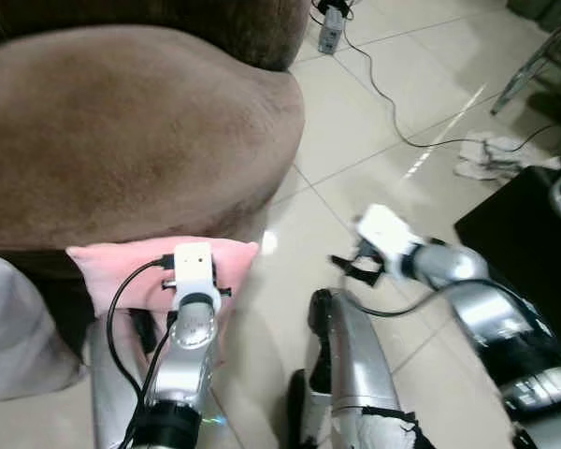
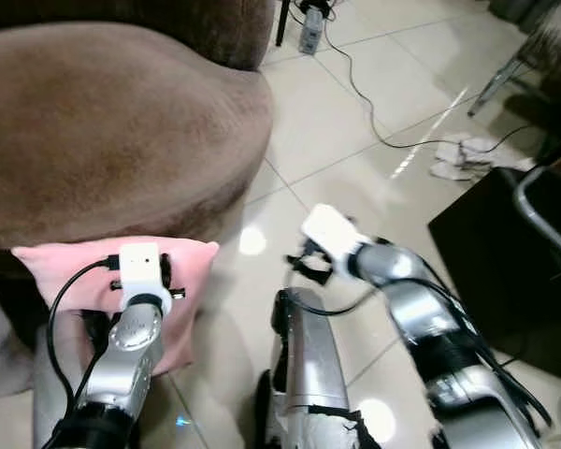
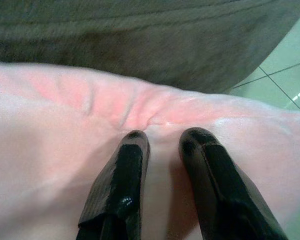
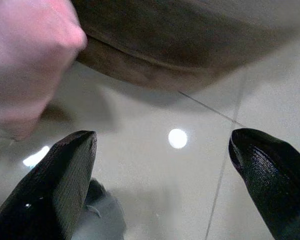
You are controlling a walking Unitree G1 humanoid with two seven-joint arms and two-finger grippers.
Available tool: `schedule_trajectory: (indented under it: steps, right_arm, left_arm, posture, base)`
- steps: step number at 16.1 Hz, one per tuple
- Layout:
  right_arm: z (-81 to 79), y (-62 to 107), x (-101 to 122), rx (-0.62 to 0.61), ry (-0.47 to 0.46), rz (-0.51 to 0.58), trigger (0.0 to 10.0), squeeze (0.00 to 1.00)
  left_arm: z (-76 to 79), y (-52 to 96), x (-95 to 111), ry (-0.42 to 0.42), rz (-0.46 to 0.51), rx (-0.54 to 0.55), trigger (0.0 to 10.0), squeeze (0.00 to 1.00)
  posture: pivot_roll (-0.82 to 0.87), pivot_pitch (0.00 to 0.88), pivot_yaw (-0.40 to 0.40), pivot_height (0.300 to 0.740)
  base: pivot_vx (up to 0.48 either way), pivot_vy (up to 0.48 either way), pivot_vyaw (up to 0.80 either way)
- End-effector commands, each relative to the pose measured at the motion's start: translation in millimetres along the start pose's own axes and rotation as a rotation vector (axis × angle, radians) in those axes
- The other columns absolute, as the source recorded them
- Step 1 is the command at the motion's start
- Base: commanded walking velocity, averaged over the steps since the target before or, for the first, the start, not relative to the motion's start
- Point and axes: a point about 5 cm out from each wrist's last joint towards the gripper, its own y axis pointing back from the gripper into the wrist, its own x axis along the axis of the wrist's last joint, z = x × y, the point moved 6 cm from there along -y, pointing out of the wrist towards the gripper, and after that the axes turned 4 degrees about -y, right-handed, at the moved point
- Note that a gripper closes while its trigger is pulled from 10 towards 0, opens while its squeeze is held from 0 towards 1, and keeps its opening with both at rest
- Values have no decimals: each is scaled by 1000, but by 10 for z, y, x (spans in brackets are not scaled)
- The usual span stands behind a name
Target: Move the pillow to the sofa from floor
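- Left wrist view is showing the left gripper (image 3: 157, 137) pinching a fold of the pink pillow (image 1: 122, 267), its fingers nearly together on the fabric
- Pillow is hanging just in front of the brown sofa (image 1: 122, 131), below the near edge of its seat
- Right gripper (image 4: 165, 165) is hovering spread wide over the tiled floor (image 1: 355, 103), right of the pillow
- Such a shallow pinch is risking the fabric slipping out during lifting

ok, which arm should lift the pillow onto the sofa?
Left. The left gripper is pinching the pink pillow just below the sofa seat. The right gripper is open over bare floor, holding nothing.
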Motion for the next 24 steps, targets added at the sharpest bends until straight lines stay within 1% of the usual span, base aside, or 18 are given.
schedule_trajectory:
  steps: [1, 4, 5, 7, 8, 9, 10, 11, 12, 13, 14, 15, 16, 17, 18, 21, 23, 24]
  right_arm:
    - [-69, -38, -83, 56, 16, -35, 10000, 0]
    - [-147, -127, -59, 94, 5, -22, 10000, 0]
    - [-158, -146, -94, 90, -9, -23, 10000, 0]
    - [-167, -154, -115, 93, -11, -23, 10000, 0]
    - [-19, -126, -90, 13, -71, 0, 10000, 0]
    - [60, -87, -129, -55, -143, 17, 10000, 0]
    - [67, -66, -173, -81, -167, 20, 10000, 0]
    - [134, 24, -334, -159, -243, 5, 10000, 0]
    - [127, 76, -395, -150, -229, -10, 10000, 0]
    - [75, 73, -322, -42, -79, -39, 10000, 0]
    - [82, 60, -267, -12, -32, -42, 10000, 0]
    - [118, 20, -113, 34, 50, -39, 10000, 0]
    - [187, 8, -43, 16, 51, -26, 10000, 0]
    - [304, 10, 5, -64, -9, 3, 10000, 0]
    - [354, 39, -73, -146, -94, 18, 10000, 0]
    - [370, 233, -505, -330, -289, 5, 10000, 0]
    - [281, 405, -909, -475, -412, -37, 10000, 0]
    - [105, 440, -1100, -514, -478, -61, 10000, 0]
  left_arm:
    - [26, 78, -178, 17, -60, 22, 10000, 0]
    - [-25, 119, -236, 42, -76, 44, 10000, 0]
    - [-66, 116, -240, 32, -76, 56, 10000, 0]
    - [-59, 111, -264, 23, -87, 56, 10000, 0]
    - [-48, 90, -287, 11, -106, 57, 10000, 0]
    - [-60, 67, -248, 10, -96, 55, 10000, 0]
    - [-73, 59, -226, 10, -90, 53, 10000, 0]
    - [-94, 44, -194, 10, -80, 47, 10000, 0]
    - [-100, 37, -191, 15, -82, 47, 10000, 0]
    - [-11, 47, -252, 13, -104, 35, 10000, 0]
    - [29, 56, -274, 11, -113, 36, 10000, 0]
    - [72, 75, -289, 38, -118, 41, 10000, 0]
    - [73, 86, -299, 46, -120, 45, 10000, 0]
    - [40, 95, -312, 51, -123, 48, 10000, 0]
    - [-40, 72, -278, 35, -105, 46, 10000, 0]
    - [-178, -76, -88, -46, -64, 1, 10000, 0]
    - [-282, -223, 135, -90, -23, -48, 10000, 0]
    - [-283, -302, 244, -142, -11, -92, 10000, 0]
  posture:
    - [-33, 258, -275, 450]
    - [4, 268, -298, 450]
    - [8, 268, -292, 450]
    - [5, 264, -299, 450]
    - [6, 258, -302, 450]
    - [8, 257, -295, 450]
    - [2, 255, -286, 450]
    - [-1, 254, -279, 450]
    - [-21, 254, -283, 450]
    - [-46, 259, -313, 450]
    - [-47, 260, -320, 450]
    - [-35, 262, -353, 450]
    - [-22, 265, -359, 450]
    - [-1, 267, -349, 450]
    - [6, 262, -318, 450]
    - [-11, 233, -217, 450]
    - [-37, 209, -131, 450]
    - [-51, 202, -90, 450]
  base:
    - [0, 0, 0]
    - [0, 0, 0]
    - [0, 0, 0]
    - [0, 0, 0]
    - [0, 0, 0]
    - [0, 0, 0]
    - [0, 0, 0]
    - [0, 0, 0]
    - [0, 0, 0]
    - [0, 0, 0]
    - [0, 0, 0]
    - [0, 0, 0]
    - [0, 0, 0]
    - [0, 0, 0]
    - [0, 0, 0]
    - [0, 0, 0]
    - [0, 0, 0]
    - [0, 0, 0]
